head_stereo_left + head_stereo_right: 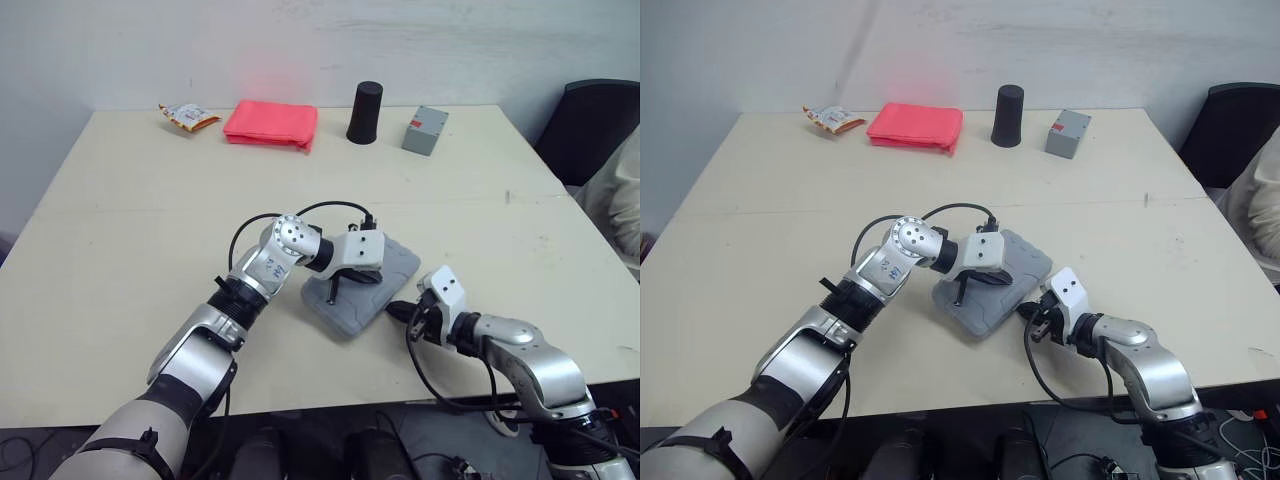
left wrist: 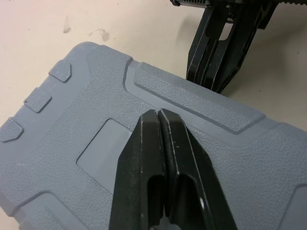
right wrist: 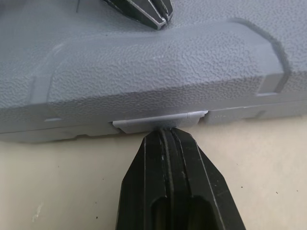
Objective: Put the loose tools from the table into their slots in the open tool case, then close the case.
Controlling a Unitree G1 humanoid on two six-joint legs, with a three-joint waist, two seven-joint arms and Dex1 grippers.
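Fingers (image 2: 144,143) together, empty: left gripper (image 2: 159,111) atop closed tool case (image 2: 57,143), right gripper (image 3: 165,132) at latch (image 3: 158,120).

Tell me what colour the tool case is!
The tool case is grey all over; the left wrist view shows it best.
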